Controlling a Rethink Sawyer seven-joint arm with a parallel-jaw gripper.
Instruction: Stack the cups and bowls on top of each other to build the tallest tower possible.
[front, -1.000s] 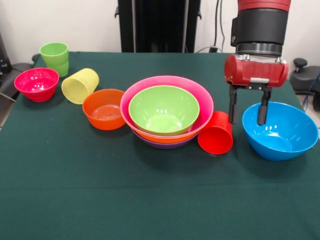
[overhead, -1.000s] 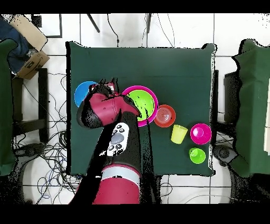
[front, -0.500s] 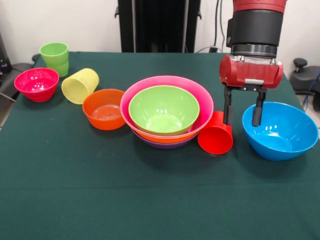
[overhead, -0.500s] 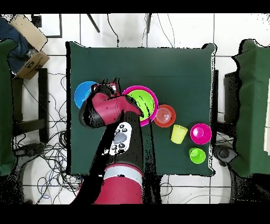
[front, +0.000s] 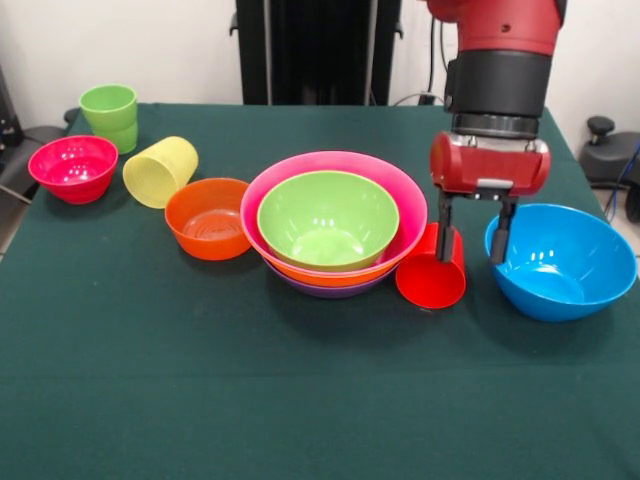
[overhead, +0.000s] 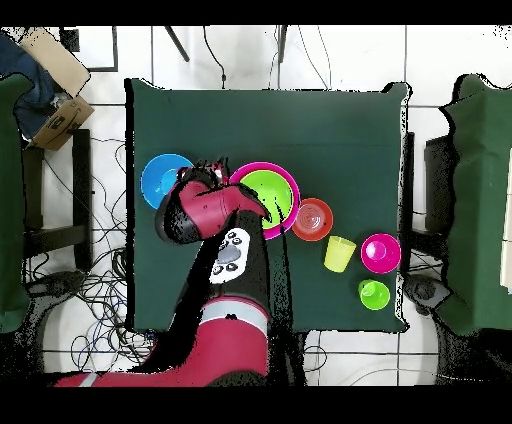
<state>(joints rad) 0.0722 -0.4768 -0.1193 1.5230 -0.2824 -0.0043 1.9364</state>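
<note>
Gripper: my jaws are spread, empty, above red cup and blue bowl.
Labels: I read none.

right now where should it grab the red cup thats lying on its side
Grip the red cup across its tapered wall, coming straight down from above. It lies on its side with the open mouth toward the camera in the front view, wedged between the tower and the blue bowl, so the sides look crowded. The open gripper hangs just above it.
</note>
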